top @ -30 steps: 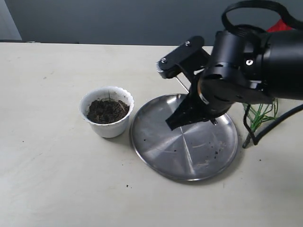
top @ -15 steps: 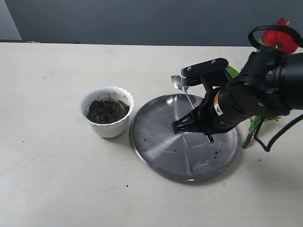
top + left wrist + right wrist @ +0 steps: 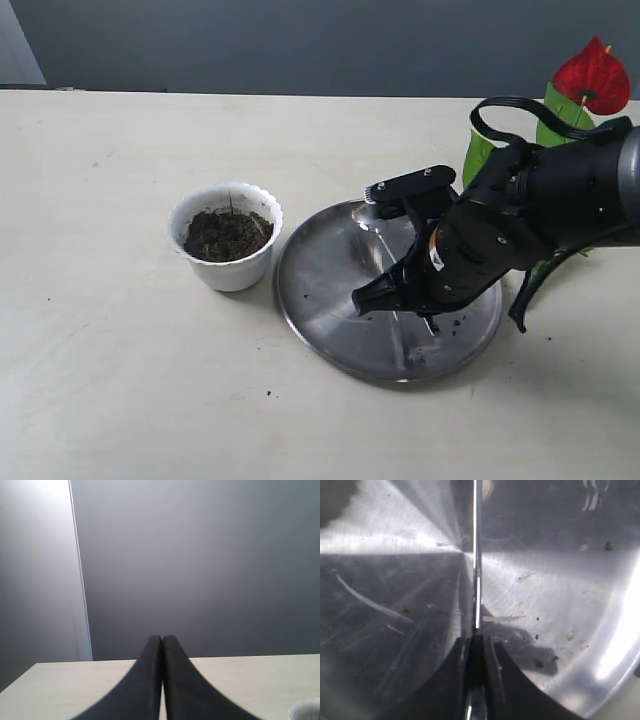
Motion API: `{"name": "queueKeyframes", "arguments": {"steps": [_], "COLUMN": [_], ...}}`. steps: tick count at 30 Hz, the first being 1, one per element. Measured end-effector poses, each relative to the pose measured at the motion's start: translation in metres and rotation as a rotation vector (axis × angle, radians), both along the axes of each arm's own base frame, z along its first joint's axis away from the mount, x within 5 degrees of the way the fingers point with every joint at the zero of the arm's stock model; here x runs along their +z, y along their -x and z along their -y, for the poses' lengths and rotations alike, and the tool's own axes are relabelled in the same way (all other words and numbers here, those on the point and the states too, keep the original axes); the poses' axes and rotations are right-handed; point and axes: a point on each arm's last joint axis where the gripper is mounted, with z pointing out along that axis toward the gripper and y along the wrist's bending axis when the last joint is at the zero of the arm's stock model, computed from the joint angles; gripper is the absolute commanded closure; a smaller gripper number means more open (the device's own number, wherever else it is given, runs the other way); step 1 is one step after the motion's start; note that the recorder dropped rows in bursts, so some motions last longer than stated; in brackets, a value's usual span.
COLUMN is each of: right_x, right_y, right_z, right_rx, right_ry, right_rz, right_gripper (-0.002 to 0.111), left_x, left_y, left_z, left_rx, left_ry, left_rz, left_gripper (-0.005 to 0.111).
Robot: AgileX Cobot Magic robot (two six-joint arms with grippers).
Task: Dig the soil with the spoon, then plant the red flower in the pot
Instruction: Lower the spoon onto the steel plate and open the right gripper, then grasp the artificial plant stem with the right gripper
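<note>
The white scalloped pot (image 3: 226, 262) stands left of centre with dark soil (image 3: 227, 233) in it. My right gripper (image 3: 365, 298) hangs low over the steel plate (image 3: 330, 310), shut on the spoon (image 3: 372, 218), whose bowl lies near the plate's far rim. In the right wrist view the thin spoon handle (image 3: 477, 555) runs out from between the gripper's (image 3: 477, 640) closed fingers, just above the plate. The red flower (image 3: 592, 75) lies at the far right, its stems partly hidden behind my right arm. My left gripper (image 3: 162, 639) is shut on nothing, above the table and outside the exterior view.
A few soil crumbs (image 3: 537, 663) are scattered on the plate (image 3: 560, 580). Green leaves (image 3: 480, 150) stick out behind my right arm. The pot rim (image 3: 307, 711) just shows at the edge of the left wrist view. Bare tabletop (image 3: 120, 380) lies in front and to the left.
My right arm has come down and drawn back toward the plate, bringing the spoon lower. The red bloom and leaves, earlier mostly hidden by the arm, now show.
</note>
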Motion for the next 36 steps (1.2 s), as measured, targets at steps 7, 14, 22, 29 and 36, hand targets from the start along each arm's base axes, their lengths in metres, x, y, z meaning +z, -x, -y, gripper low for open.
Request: {"name": "queueKeyframes", "arguments": {"steps": [7,14,22,29,36], "right_x": [-0.001,0.021,0.053,0.054,0.030], "right_y": [0.001,0.003,-0.027,-0.061,-0.086], "right_z": [0.002,0.013,0.073,0.119,0.148], "right_rx": [-0.003,-0.042,-0.464,-0.681,-0.806], "right_ry": [0.028,0.061,0.118,-0.061,-0.146], "right_rz": [-0.015,0.031,0.220,0.239,0.211], "right_gripper": [0.067,0.067,0.067,0.067,0.054], "left_x": [0.000,0.000,0.000,0.000,0.000], "left_y": [0.000,0.000,0.000,0.000,0.000], "left_z": [0.000,0.000,0.000,0.000,0.000], "left_rx": [0.000,0.000,0.000,0.000,0.000], "left_ry": [0.000,0.000,0.000,0.000,0.000], "left_rz": [0.000,0.000,0.000,0.000,0.000], "left_gripper": [0.106,0.106,0.106,0.106,0.106]}}
